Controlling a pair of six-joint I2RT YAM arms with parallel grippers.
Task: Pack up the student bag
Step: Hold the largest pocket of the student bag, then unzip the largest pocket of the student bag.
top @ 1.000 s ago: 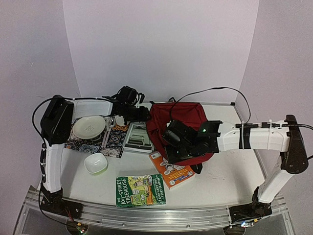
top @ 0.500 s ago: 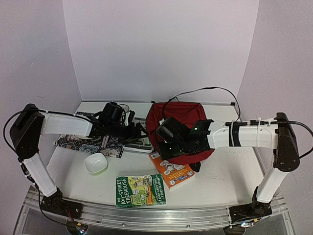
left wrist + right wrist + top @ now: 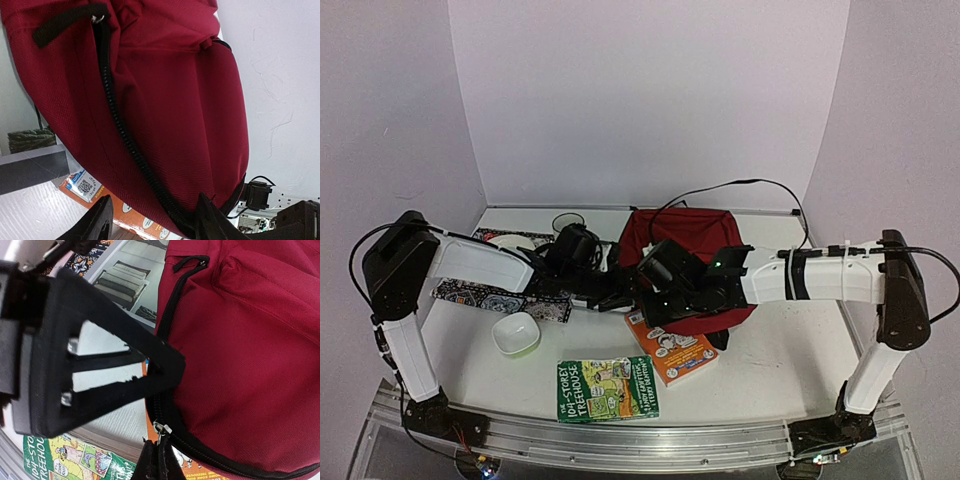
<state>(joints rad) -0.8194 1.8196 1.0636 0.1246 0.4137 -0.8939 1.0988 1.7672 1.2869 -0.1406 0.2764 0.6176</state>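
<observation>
The dark red student bag (image 3: 695, 245) lies at the table's middle right, with its black zipper (image 3: 120, 130) closed. My right gripper (image 3: 652, 305) is at the bag's near left corner. In the right wrist view the gripper (image 3: 159, 460) is shut on the silver zipper pull (image 3: 162, 429). My left gripper (image 3: 625, 295) reaches in from the left to the same corner. In the left wrist view the gripper (image 3: 155, 222) is open, with the bag's (image 3: 175, 100) zippered edge between its fingers; one finger (image 3: 207, 220) touches the zipper seam.
An orange book (image 3: 672, 352) lies partly under the bag's near edge. A green Treehouse book (image 3: 607, 388) lies near the front. A white bowl (image 3: 516, 333), a patterned mat (image 3: 490, 298), a plate and a cup (image 3: 567, 222) are at the left.
My left arm has swung from the plate and mat on the left over to the bag's left corner. My right gripper has shifted a little left along the bag's edge.
</observation>
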